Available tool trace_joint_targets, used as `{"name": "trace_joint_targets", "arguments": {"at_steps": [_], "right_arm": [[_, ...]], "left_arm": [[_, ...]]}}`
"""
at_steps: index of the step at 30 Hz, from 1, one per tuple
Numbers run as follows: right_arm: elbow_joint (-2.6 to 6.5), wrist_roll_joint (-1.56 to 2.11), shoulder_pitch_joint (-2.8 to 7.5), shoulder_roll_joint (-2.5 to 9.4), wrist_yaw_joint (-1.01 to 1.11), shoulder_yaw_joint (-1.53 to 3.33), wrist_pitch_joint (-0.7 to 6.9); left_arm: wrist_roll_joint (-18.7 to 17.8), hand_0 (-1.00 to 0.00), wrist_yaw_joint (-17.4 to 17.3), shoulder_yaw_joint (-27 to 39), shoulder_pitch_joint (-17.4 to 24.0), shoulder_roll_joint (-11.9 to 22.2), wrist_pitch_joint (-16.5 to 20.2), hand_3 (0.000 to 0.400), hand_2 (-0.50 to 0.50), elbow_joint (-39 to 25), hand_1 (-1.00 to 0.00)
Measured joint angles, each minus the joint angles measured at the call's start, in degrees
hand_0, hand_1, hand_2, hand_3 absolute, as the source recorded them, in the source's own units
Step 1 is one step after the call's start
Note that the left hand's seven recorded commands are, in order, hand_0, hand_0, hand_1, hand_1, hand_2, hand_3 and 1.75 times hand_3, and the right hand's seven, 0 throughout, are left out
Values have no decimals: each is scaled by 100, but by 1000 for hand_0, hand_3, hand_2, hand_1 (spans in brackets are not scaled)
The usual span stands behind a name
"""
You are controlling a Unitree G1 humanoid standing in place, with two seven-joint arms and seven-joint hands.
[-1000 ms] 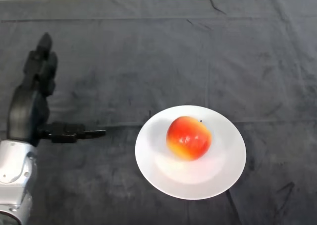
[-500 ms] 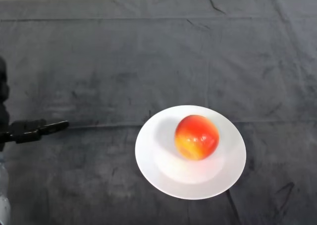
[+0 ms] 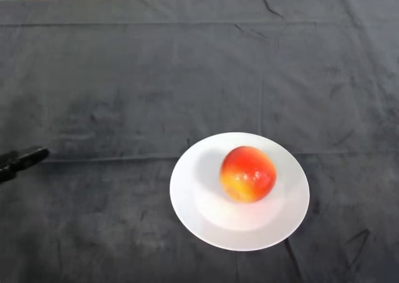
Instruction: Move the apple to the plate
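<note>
Dark cloth covers the table (image 3: 124, 77). My left hand (image 3: 22, 159) has pulled back to the left edge; only a black tip shows, so I cannot tell its state. With the apple (image 3: 247, 173) resting on the plate (image 3: 193, 208), untouched, I judge the move finished.

Dark wrinkled cloth (image 3: 187, 77) covers table w/ pale strip along far edge.
</note>
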Motion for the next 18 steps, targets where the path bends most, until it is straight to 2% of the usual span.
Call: {"name": "trace_joint_targets", "arguments": {"at_steps": [6, 15, 18], "right_arm": [[0, 0, 0, 0, 0, 0, 0], [0, 0, 0, 0, 0, 0, 0], [0, 0, 0, 0, 0, 0, 0]], "left_arm": [[-193, 0, -1, 406, 0, 55, -1, 0, 0, 302, 0], [-458, 0, -54, 1043, 0, 388, 0, 0, 0, 423, 0], [-656, 0, -110, 1275, 4, 475, 5, 0, 0, 462, 0]]}}
